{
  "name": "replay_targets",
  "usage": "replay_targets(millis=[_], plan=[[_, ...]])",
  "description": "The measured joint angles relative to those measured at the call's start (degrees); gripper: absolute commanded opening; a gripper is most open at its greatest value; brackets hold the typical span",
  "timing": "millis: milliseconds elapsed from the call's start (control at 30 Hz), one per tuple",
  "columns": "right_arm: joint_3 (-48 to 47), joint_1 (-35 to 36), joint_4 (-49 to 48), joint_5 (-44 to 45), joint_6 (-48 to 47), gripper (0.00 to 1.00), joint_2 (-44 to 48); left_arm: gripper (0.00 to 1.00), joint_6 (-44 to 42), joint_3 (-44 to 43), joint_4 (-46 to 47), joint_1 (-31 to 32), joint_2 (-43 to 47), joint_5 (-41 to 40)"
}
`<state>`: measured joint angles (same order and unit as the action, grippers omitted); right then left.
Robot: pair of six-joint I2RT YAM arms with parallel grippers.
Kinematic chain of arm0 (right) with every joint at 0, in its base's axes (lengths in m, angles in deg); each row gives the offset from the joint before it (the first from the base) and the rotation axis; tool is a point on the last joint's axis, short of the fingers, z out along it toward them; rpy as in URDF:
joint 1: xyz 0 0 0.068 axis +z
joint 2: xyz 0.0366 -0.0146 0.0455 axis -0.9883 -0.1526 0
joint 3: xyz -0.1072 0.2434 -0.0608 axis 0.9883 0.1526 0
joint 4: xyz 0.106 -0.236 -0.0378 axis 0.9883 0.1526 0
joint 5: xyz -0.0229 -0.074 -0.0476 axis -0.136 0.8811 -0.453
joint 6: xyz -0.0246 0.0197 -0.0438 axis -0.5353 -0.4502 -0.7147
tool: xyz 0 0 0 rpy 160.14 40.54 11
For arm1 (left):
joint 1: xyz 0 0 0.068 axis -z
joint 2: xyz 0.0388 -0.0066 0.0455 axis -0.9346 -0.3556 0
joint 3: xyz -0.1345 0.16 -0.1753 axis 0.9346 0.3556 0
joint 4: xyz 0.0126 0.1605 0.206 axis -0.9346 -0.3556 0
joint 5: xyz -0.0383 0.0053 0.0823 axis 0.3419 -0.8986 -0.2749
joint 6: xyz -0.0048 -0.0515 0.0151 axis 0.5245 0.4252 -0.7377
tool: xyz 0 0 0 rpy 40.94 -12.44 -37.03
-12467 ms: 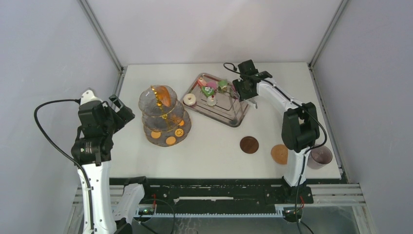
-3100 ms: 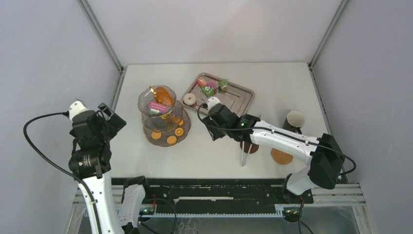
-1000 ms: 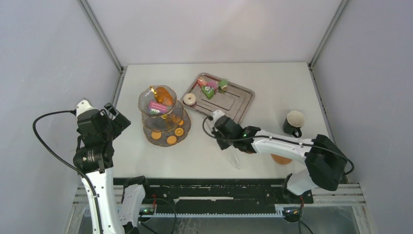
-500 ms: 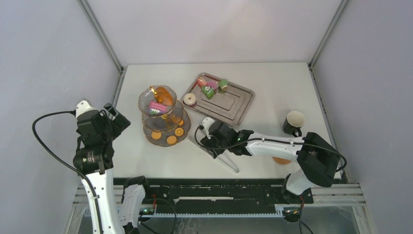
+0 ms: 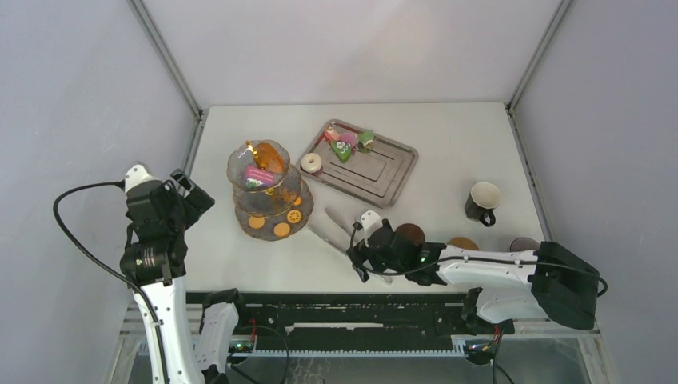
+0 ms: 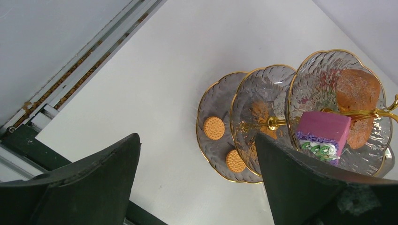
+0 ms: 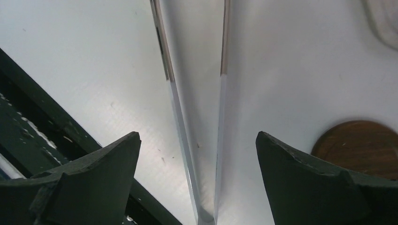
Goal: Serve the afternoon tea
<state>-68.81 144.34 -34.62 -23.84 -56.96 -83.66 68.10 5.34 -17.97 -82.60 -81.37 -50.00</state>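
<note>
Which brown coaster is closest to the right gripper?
The darker coaster, just beside the right gripper; the lighter coaster sits farther right.

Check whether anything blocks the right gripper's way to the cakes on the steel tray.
Nothing upright does. The tongs lie flat on the table beneath the open right gripper; past them only bare table reaches the tray with the cakes.

Stand (image 5: 307, 206) upright, well left of right pincer (image 5: 357, 262): pink cake (image 5: 258, 177) top, cookies (image 5: 281, 230) bottom. Donut (image 5: 311, 163), more cakes (image 5: 344, 148) beyond. Coasters (image 5: 410, 234) flat just right; dark cup (image 5: 482, 200) upright farther right.
</note>
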Motion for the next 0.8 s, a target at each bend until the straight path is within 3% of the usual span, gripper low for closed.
replay_targets(millis=[267,433,600,667,800], plan=[[1.9,1.8,-8.2,2.8,0.2,0.97,-7.9,0.96,0.0,0.0,0.0,0.0,0.0,0.0],[1.9,1.9,-15.4,3.9,0.2,0.83,-15.3,0.96,0.0,0.0,0.0,0.0,0.0,0.1],[1.9,1.8,-19.2,4.9,0.9,0.79,-17.1,0.96,0.0,0.0,0.0,0.0,0.1,0.0],[1.9,1.9,-20.4,5.3,1.2,0.69,-17.7,0.96,0.0,0.0,0.0,0.0,0.1,0.0],[1.5,1.9,-21.6,7.2,1.6,0.38,-19.0,0.96,0.0,0.0,0.0,0.0,0.0,0.0]])
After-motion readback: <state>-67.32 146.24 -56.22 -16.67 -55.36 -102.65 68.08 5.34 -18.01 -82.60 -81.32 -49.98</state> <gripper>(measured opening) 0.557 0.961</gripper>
